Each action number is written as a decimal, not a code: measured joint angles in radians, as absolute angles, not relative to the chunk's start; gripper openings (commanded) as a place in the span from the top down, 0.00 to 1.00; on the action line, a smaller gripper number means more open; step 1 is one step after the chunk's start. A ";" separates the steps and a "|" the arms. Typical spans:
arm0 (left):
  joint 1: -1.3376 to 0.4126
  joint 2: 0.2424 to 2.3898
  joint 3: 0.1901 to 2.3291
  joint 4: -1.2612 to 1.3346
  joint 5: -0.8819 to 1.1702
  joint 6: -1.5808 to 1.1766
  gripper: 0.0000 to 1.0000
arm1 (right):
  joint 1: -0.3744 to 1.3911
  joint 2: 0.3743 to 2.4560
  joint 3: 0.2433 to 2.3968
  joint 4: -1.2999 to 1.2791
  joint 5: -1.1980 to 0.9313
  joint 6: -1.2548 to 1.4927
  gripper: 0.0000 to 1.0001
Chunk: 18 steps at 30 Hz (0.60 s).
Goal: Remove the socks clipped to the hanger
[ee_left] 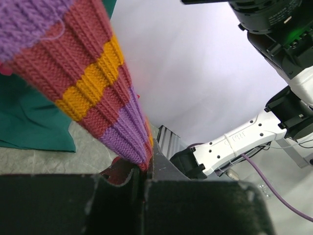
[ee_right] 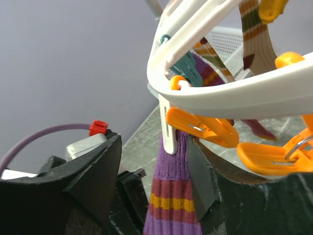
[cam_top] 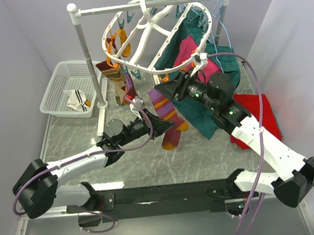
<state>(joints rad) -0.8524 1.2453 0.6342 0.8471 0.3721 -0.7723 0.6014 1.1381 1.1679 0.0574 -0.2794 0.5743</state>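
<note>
The white oval hanger (cam_top: 156,38) hangs from the rack pole, orange and teal clips around its rim. A purple, maroon and orange striped sock (cam_top: 164,108) hangs from an orange clip (ee_right: 205,128) at the near rim. My left gripper (cam_top: 166,126) is shut on the sock's lower part, and the left wrist view shows the sock (ee_left: 98,93) pinched between the closed jaws (ee_left: 143,174). My right gripper (ee_right: 154,156) stands open astride the sock's purple cuff (ee_right: 173,166) just under the clip; one finger (ee_right: 198,171) touches the cuff and the other stands apart. More striped socks (cam_top: 112,72) hang at the left rim.
A white basket (cam_top: 56,84) at the back left holds one sock (cam_top: 76,99). Dark green clothes (cam_top: 200,114) and a magenta garment (cam_top: 187,52) hang behind the right arm. A red cloth (cam_top: 265,114) lies at the right. The rack's white post (cam_top: 87,63) stands beside the basket.
</note>
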 measured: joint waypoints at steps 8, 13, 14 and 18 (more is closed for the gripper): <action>-0.859 1.245 0.634 0.847 0.373 -0.773 0.99 | 0.601 1.159 1.168 0.051 -0.276 0.552 0.34; -0.863 1.245 0.635 0.846 0.373 -0.774 0.99 | 0.601 1.182 1.184 0.014 -0.267 0.527 0.28; -0.864 1.245 0.635 0.845 0.373 -0.773 0.99 | 0.601 1.190 1.193 0.002 -0.264 0.522 0.26; -0.866 1.245 0.639 0.841 0.374 -0.776 0.99 | 0.596 1.202 1.204 -0.012 -0.278 0.516 0.27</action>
<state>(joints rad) -0.8658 1.2449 0.6392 0.8406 0.3737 -0.7761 0.5964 1.2022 1.2041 -0.0120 -0.2779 0.5163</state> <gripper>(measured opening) 0.051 0.740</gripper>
